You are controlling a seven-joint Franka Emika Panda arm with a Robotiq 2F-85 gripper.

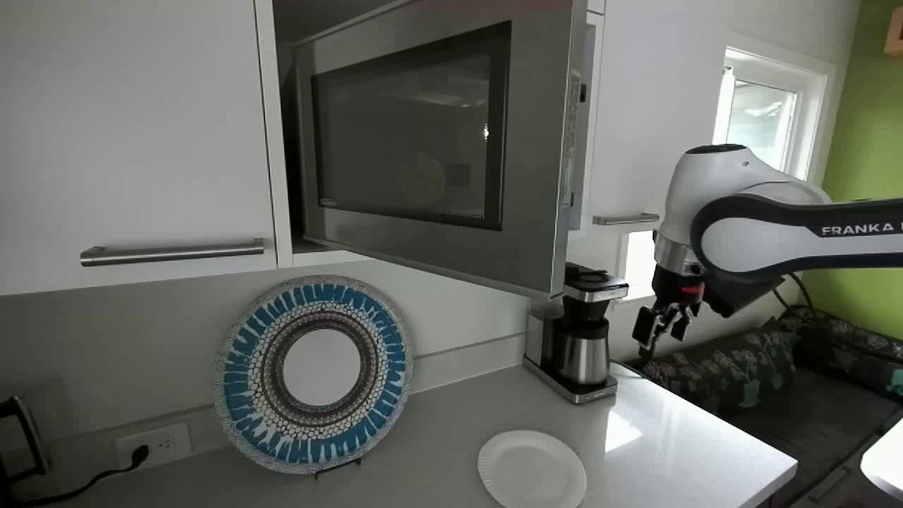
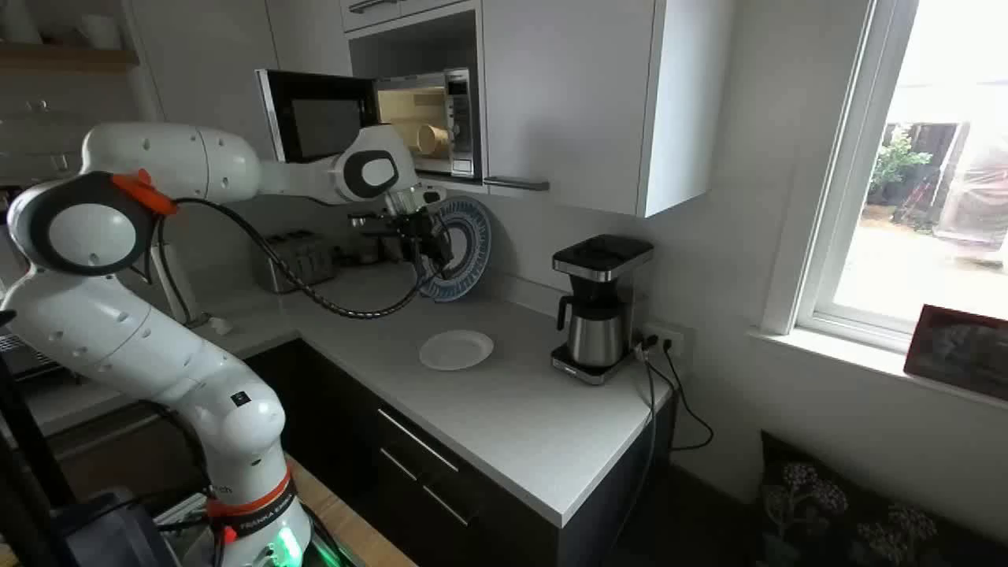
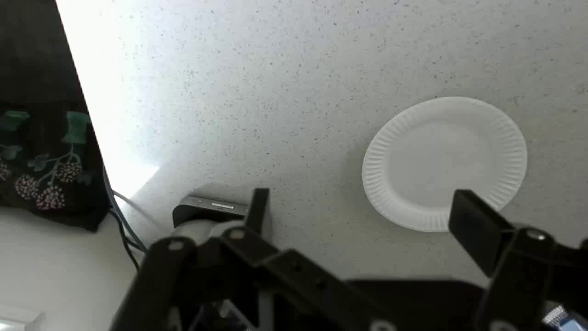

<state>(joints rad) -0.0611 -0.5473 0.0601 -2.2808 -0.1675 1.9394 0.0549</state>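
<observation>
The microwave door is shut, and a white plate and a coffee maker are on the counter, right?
No: the microwave door stands open, as both exterior views show. The white plate and coffee maker are indeed on the counter.

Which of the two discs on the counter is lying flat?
The plain white paper plate, flat on the counter; the blue-patterned disc is propped up on edge.

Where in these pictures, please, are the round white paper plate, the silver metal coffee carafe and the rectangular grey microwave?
White paper plate [image 3: 441, 162], in the wrist view: on its flat centre.
Coffee carafe [image 2: 596, 337], in an exterior view: on its rounded side.
Microwave [image 1: 423, 134], in an exterior view: on its door's window.
</observation>
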